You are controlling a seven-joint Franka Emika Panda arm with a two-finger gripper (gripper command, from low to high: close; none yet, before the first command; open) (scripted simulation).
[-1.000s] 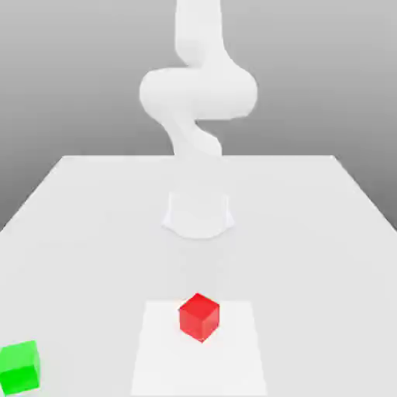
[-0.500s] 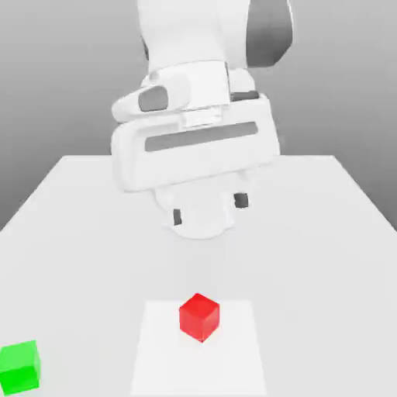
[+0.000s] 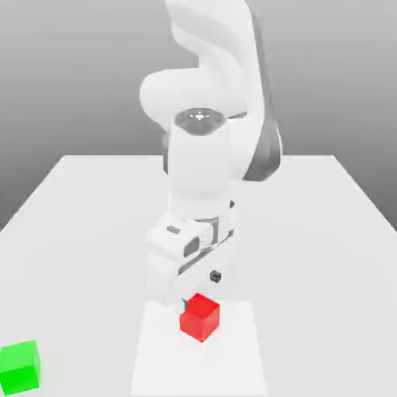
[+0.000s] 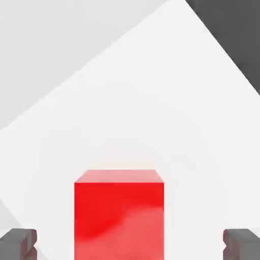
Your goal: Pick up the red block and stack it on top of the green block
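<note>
A white table (image 3: pixel 326 233) bears a lighter square patch (image 3: pixel 240 357).

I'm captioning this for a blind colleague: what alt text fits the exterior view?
A white robot arm bends low over a white table, its open gripper just behind a red block that sits on a lighter square patch. A green block sits apart near the exterior view's lower left corner.

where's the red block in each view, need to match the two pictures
Exterior view: the red block sits low and central on a paler square patch of the table, just below the gripper.
Hand view: the red block is in the foreground between the two dark fingertips.
Shared landmark: the paler patch under the block.
</note>
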